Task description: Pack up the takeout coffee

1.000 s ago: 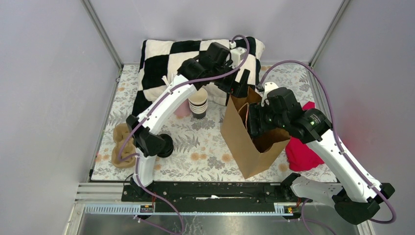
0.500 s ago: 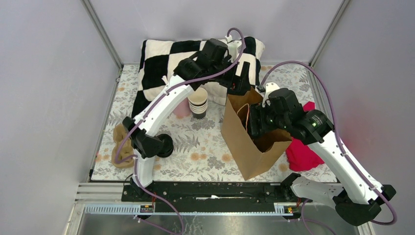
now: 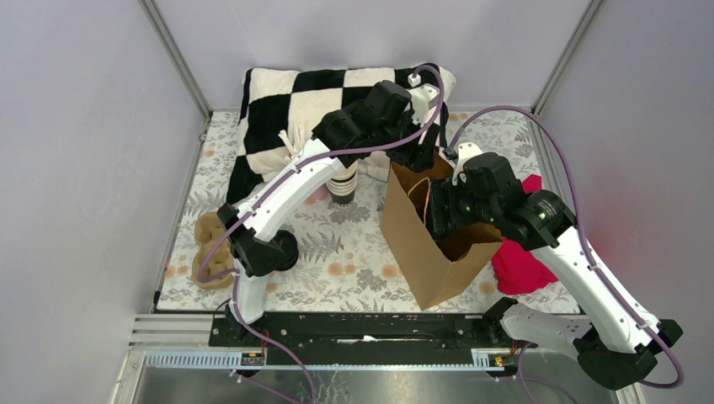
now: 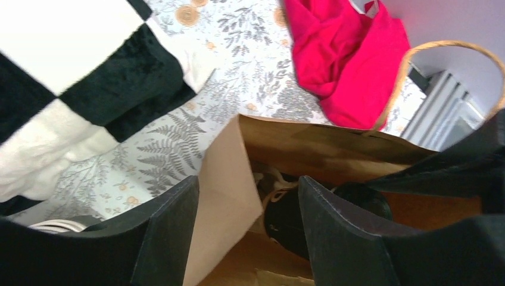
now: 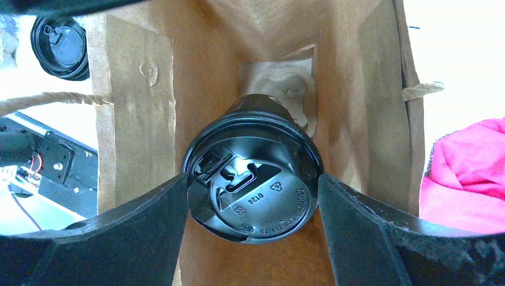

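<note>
Coffee (image 5: 253,199) sits upright inside the bag (image 5: 137,119), lid up, directly under the right pincer (image 5: 253,186). Its fingers press the lid rim on both sides, so it looks pinched. Cup axis is vertical, so the drop should be straight down; left pincer (image 4: 247,182) is spread, straddling the bag's far wall.

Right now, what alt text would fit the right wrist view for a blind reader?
The right gripper holds the black-lidded takeout coffee from both sides, inside an open brown paper bag. A pink cloth lies outside the bag, at the right edge.
</note>
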Available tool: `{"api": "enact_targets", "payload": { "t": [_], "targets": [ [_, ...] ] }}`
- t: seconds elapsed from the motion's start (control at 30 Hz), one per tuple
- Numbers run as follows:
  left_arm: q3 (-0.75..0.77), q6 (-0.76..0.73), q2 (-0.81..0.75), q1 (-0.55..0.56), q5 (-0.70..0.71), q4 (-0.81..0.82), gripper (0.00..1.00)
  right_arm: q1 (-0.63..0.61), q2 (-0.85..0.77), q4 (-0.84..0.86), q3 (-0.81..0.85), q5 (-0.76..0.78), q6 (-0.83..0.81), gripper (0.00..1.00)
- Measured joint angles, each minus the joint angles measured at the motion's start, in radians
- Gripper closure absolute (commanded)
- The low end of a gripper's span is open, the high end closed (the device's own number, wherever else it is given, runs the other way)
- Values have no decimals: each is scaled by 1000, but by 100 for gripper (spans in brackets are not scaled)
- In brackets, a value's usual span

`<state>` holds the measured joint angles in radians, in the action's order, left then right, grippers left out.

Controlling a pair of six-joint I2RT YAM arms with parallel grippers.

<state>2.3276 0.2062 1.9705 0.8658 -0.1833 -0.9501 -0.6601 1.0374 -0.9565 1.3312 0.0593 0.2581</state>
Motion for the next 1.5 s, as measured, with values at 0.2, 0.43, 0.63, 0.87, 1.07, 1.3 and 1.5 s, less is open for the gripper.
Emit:
{"api": "enact_targets", "payload": {
  "t": [0.2, 0.43, 0.63, 0.87, 1.07, 1.3, 1.5],
  "targets": [
    [0, -33, 23, -1, 47, -8, 49, 0, 0, 0, 0, 0, 0, 18],
    [1, -57, 62, 3, 50, -27, 73, 0, -1, 1, -3, 0, -1, 18],
    [31, -74, 77, 13, 76, -36, 98, 0, -1, 2, -8, 0, -10, 18],
    [51, -77, 76, 58, 129, -14, 100, 0, -1, 5, -8, 0, -37, 18],
    [13, -85, 39, 103, 181, 40, 100, 0, -3, 15, -16, 3, -59, 18],
    [5, -121, -17, 153, 288, 92, 100, 0, -22, 27, -46, 11, -75, 18],
    [-82, -158, -81, 174, 331, 185, 100, 0, -40, 50, -52, 42, -83, 18]
  ]
}}
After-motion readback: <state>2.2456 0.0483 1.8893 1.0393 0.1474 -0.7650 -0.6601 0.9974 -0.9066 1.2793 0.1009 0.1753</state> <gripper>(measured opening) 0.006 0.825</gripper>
